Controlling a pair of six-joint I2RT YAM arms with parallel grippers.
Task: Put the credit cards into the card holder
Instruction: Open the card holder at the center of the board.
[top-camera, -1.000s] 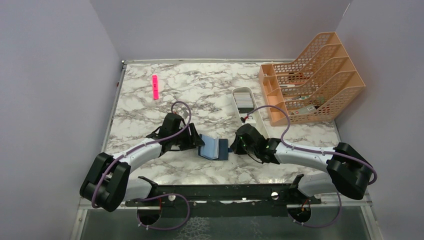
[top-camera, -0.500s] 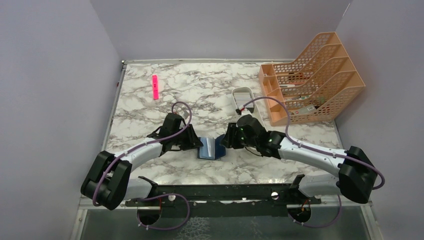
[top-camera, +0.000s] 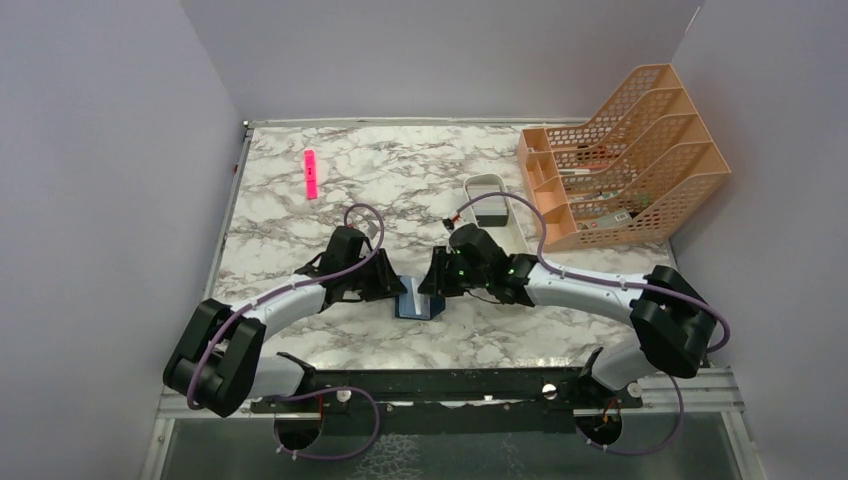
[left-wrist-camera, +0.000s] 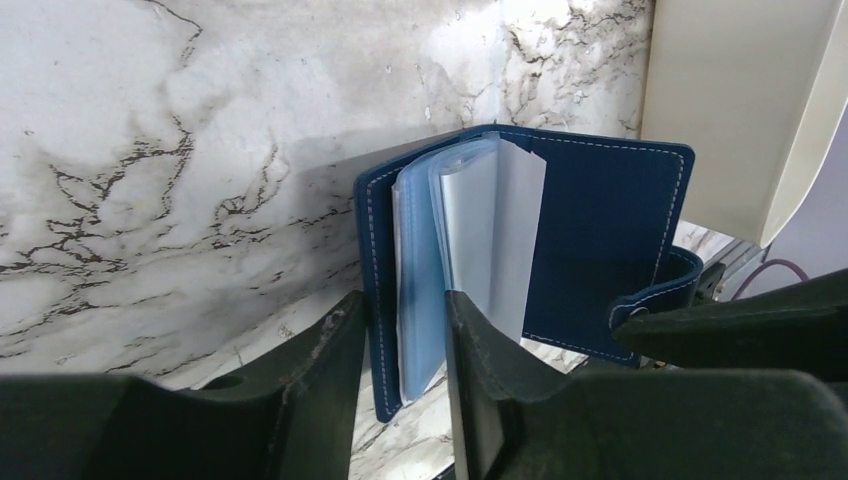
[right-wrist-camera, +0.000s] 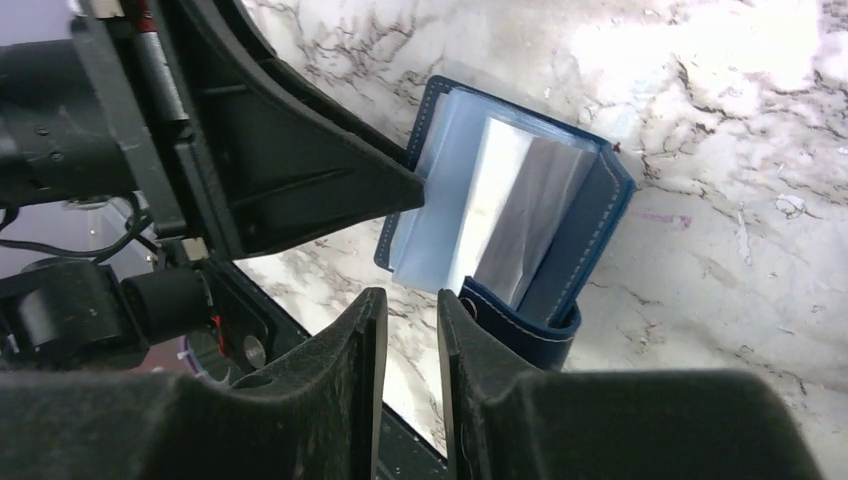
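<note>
The navy card holder stands half open on the marble between both grippers, its pale blue and clear sleeves fanned out. In the left wrist view my left gripper pinches the card holder's left cover together with a few sleeves. In the right wrist view my right gripper is open by a narrow gap with only marble between the fingers. Its right fingertip sits against the snap strap of the card holder. From above, the left gripper and right gripper flank it closely. I cannot make out the credit cards.
A long white tray lies behind the right arm, partly covered by it and its cable. An orange mesh file rack fills the back right. A pink marker lies at the back left. The black base rail runs along the near edge.
The right arm swung left and its gripper, shut a second ago, opened and closed in on the card holder. The card holder folded from wide open to about half open. The left jaws narrowed.
</note>
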